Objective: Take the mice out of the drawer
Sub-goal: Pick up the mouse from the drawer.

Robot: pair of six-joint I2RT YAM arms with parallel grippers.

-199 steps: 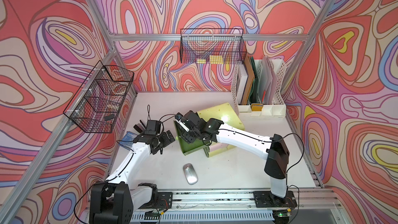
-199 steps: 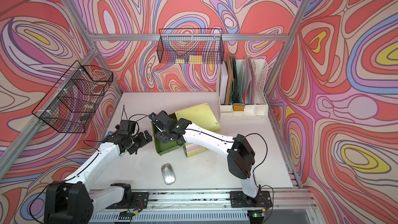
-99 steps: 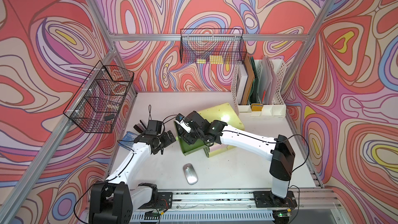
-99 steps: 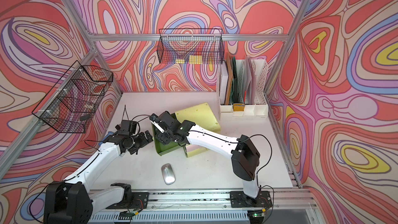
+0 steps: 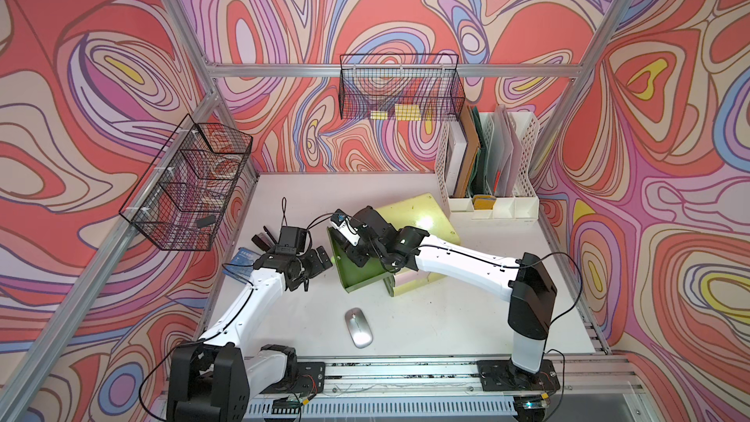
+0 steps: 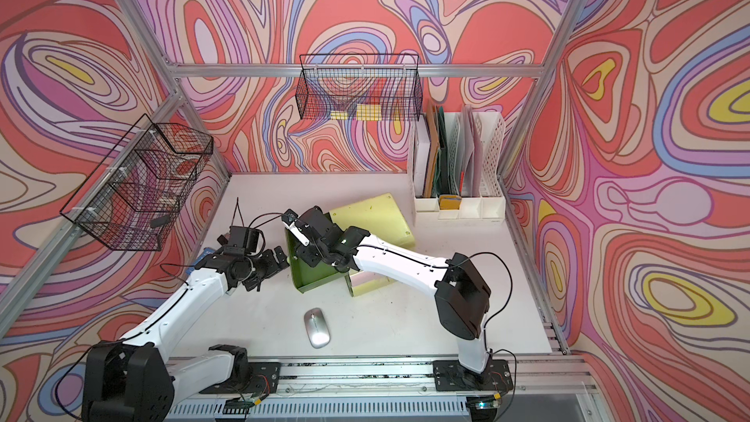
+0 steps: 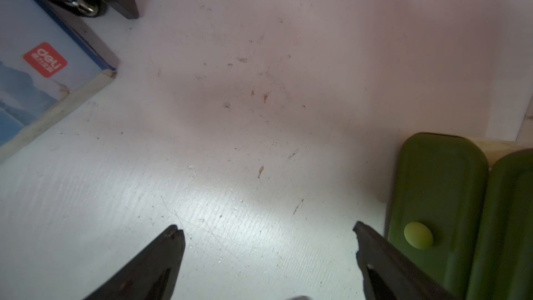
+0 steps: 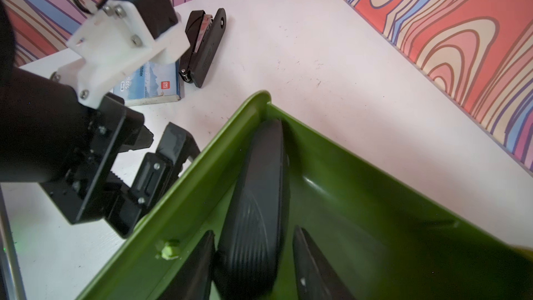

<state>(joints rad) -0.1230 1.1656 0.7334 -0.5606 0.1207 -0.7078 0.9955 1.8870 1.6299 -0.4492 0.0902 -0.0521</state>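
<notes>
One silver mouse (image 5: pixel 358 327) already lies near the desk's (image 5: pixel 446 318) front edge, my right gripper's (image 8: pixel 255 230) fingers flank a black mouse (image 8: pixel 256 186) along the green drawer's (image 8: pixel 360 197) front wall, whether pinching yet I cannot tell, and my left gripper (image 7: pixel 265 230) hangs spread and empty just outside the drawer.

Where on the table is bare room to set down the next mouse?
Bare table between the silver mouse and the right arm's base; also behind the green drawer, left of the file rack. Crowded by the stapler and left gripper.
</notes>
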